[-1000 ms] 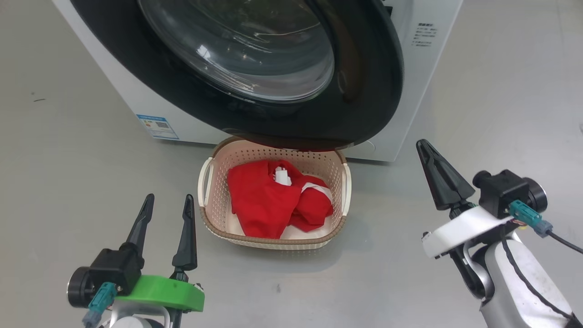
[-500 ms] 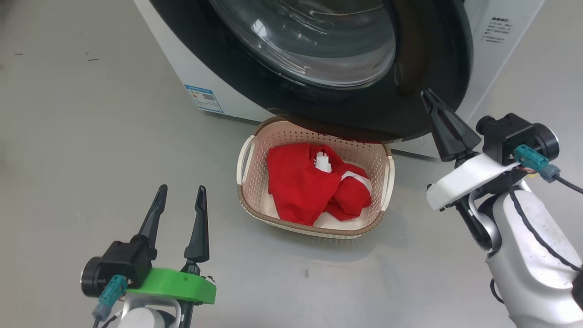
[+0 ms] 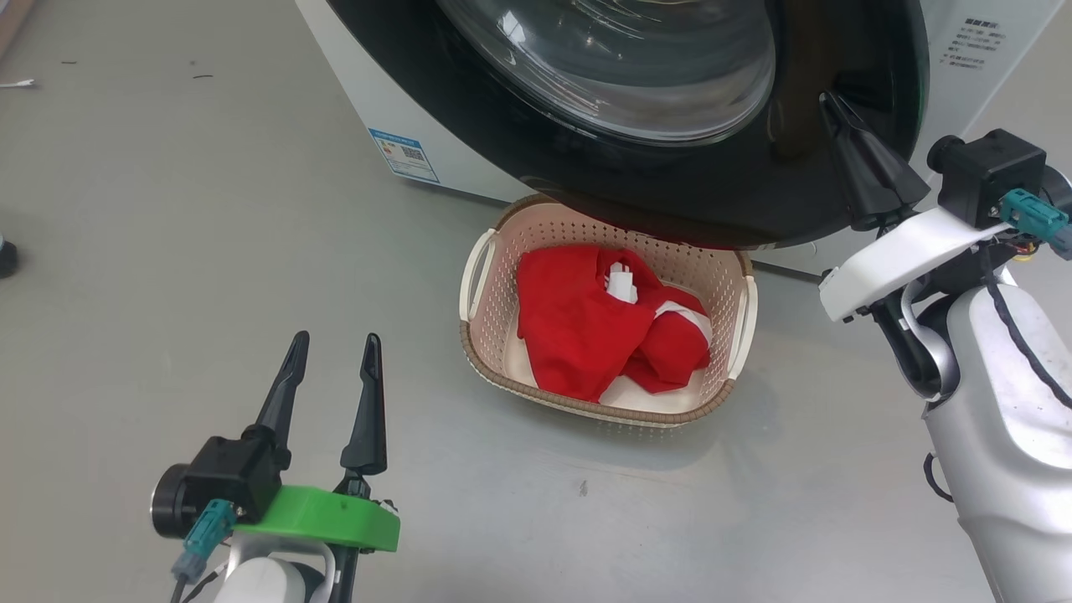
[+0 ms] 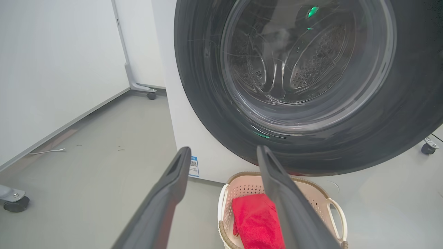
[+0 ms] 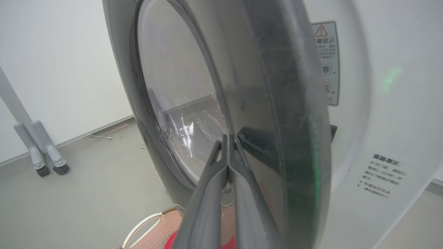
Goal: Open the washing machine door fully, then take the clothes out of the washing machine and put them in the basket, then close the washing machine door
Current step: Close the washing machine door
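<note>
Your right hand [image 3: 831,105], pinched shut at the washing machine door [image 3: 636,193], may skid off its glossy rim when pushing; your left hand [image 3: 337,337] hangs open, empty.

I see the washing machine door [image 3: 687,197] hanging over the back rim of the basket [image 3: 505,289], so straight-down access there is blocked, while its front half lies open from above. Bare floor [image 3: 167,251] left of and before it gives me wide passage.
</note>
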{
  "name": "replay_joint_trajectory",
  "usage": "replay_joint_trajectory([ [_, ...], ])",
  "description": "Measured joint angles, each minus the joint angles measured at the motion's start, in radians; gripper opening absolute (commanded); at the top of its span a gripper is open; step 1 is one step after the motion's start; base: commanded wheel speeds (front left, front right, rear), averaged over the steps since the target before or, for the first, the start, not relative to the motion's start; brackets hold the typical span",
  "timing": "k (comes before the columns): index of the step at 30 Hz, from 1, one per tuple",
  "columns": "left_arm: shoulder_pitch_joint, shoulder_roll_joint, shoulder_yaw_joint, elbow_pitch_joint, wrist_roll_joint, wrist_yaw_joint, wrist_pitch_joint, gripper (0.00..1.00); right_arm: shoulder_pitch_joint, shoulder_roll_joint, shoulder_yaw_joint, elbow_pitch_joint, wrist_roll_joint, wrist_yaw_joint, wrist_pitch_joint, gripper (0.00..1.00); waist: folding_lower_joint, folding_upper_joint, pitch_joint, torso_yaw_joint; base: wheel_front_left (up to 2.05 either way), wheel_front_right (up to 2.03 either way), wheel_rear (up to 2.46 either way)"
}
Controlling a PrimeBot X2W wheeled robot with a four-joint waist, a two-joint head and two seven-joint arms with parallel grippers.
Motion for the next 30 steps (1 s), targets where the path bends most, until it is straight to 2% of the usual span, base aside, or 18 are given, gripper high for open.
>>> replay_joint_trajectory([
  [9, -0.004, -0.002, -0.013, 0.007, 0.0, 0.0, 0.0, 1.0, -0.054, -0.008, -0.023, 0.059, 0.013, 0.0, 0.0, 0.0, 0.0, 0.0, 0.006, 0.007, 0.0, 0.0, 0.0],
  [20, -0.026, -0.005, -0.044, 0.009, -0.002, -0.001, -0.009, 1.0, -0.176, -0.069, -0.067, 0.151, 0.016, 0.0, 0.016, 0.0, 0.0, 0.0, 0.033, 0.044, 0.0, 0.0, 0.0],
  [30, -0.026, -0.007, -0.049, 0.013, -0.004, 0.0, -0.009, 1.0, -0.248, -0.062, -0.1, 0.223, 0.018, -0.001, -0.007, 0.0, 0.0, 0.0, 0.05, 0.062, 0.0, 0.0, 0.0],
])
